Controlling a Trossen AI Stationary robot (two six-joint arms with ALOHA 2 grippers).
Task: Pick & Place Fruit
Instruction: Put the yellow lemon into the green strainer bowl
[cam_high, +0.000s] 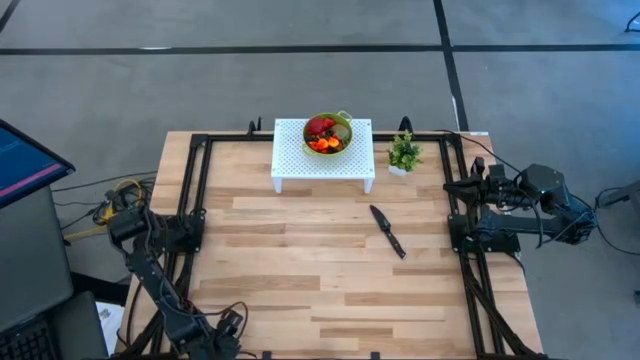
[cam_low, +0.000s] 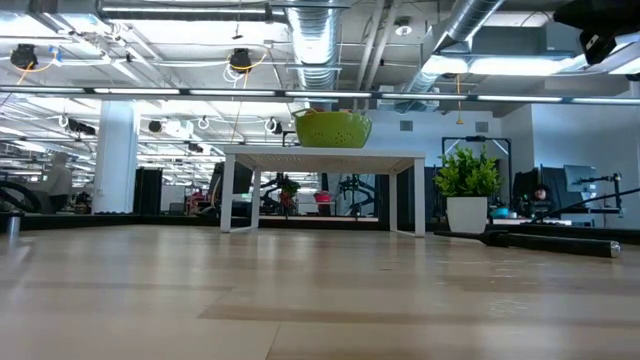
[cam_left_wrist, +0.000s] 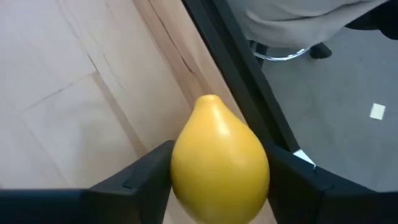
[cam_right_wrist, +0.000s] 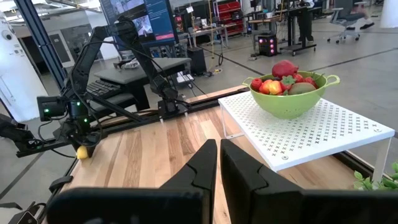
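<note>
A smooth, glossy yellow lemon (cam_left_wrist: 219, 160) sits clasped between the dark fingers of the left gripper (cam_left_wrist: 217, 180) at the wooden table's (cam_high: 300, 260) near-left edge. Far off, red and orange fruit (cam_high: 326, 134) fills a green colander (cam_right_wrist: 288, 99) atop a perforated white stand (cam_high: 322, 158), a black knife (cam_high: 387, 231) and potted plant (cam_high: 403, 153) nearby. The right gripper (cam_right_wrist: 219, 163), pressed closed and empty, waits right.

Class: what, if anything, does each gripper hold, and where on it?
The left gripper holds a yellow lemon across its widest middle; the right gripper holds nothing.
</note>
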